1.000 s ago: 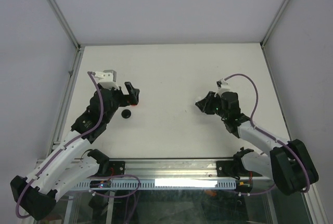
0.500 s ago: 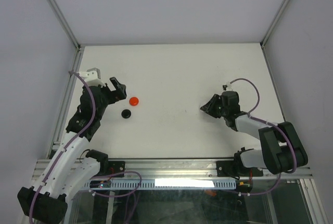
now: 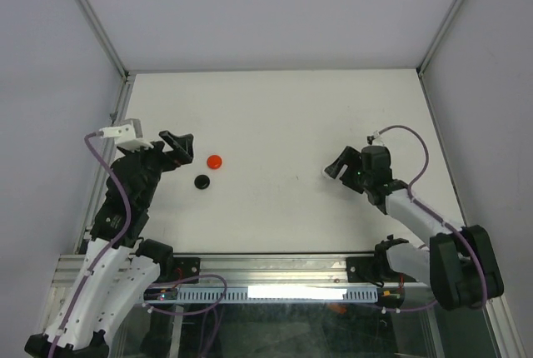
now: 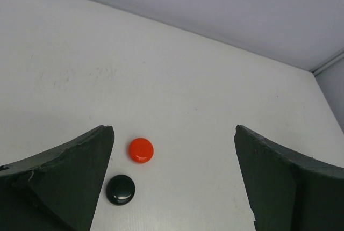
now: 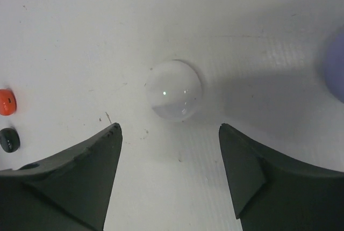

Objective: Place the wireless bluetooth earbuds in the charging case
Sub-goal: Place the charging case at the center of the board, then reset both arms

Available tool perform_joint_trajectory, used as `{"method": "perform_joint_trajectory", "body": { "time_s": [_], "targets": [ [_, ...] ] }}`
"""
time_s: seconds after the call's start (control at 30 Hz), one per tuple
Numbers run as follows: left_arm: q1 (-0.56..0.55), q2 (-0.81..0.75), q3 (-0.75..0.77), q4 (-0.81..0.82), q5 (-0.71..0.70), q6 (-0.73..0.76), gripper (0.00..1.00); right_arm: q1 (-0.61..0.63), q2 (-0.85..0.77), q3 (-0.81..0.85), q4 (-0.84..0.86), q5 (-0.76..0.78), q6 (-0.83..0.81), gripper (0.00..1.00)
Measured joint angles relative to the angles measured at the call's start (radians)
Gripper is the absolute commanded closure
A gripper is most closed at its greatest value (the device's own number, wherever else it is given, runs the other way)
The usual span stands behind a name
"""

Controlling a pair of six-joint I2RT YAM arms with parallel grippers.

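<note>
From overhead, note left hand (image 3: 178, 148) open and empty just left of red case (image 3: 215, 161) and black case (image 3: 201, 181), right hand (image 3: 333, 166) likewise parted and holding nothing, with bare worktop (image 3: 275, 116) between and left rail (image 3: 111, 125) near. At left wrist, see both cases apart, seemingly shut, low beside the left finger (image 4: 70, 177), no earbuds visible. At right wrist, find white case (image 5: 173, 89) centred ahead, just set down and let go; draw away from it, then locate earbuds.

White arm links (image 3: 93, 275), black joints (image 3: 456, 270), purple cables (image 3: 405, 128) along both arms; dark matte wedge-shaped fingers (image 4: 64, 177)
</note>
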Motion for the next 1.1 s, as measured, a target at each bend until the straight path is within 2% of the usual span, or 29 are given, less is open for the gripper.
{"method": "perform_joint_trajectory", "body": {
  "time_s": [0.07,0.2,0.23,0.27,0.5,0.7,0.9,1.1],
  "targets": [
    [0.0,-0.051,0.0,0.0,-0.012,-0.002,0.01,0.0,-0.085,0.001,-0.076,0.035,-0.015,0.16],
    [0.0,-0.157,0.0,-0.01,-0.062,-0.005,0.01,-0.002,-0.253,0.027,-0.204,0.098,-0.055,0.09],
    [0.0,-0.183,0.001,-0.011,-0.074,-0.005,0.01,-0.002,-0.292,0.042,-0.235,0.113,-0.066,0.02],
    [0.0,-0.21,0.001,-0.012,-0.088,-0.005,0.01,-0.003,-0.334,0.059,-0.265,0.13,-0.079,0.01],
    [0.0,-0.355,0.001,-0.02,-0.16,-0.005,0.01,-0.004,-0.592,0.192,-0.413,0.247,-0.18,0.01],
    [0.0,-0.389,0.001,-0.044,-0.17,-0.003,0.01,-0.005,-0.751,0.23,-0.453,0.327,-0.291,0.01],
    [0.0,-0.384,-0.001,-0.06,-0.162,-0.002,0.01,-0.005,-0.835,0.227,-0.458,0.351,-0.363,0.01],
    [0.0,-0.341,-0.021,-0.06,-0.137,-0.002,0.01,-0.005,-0.838,0.219,-0.458,0.343,-0.388,0.01]
  ]
}}
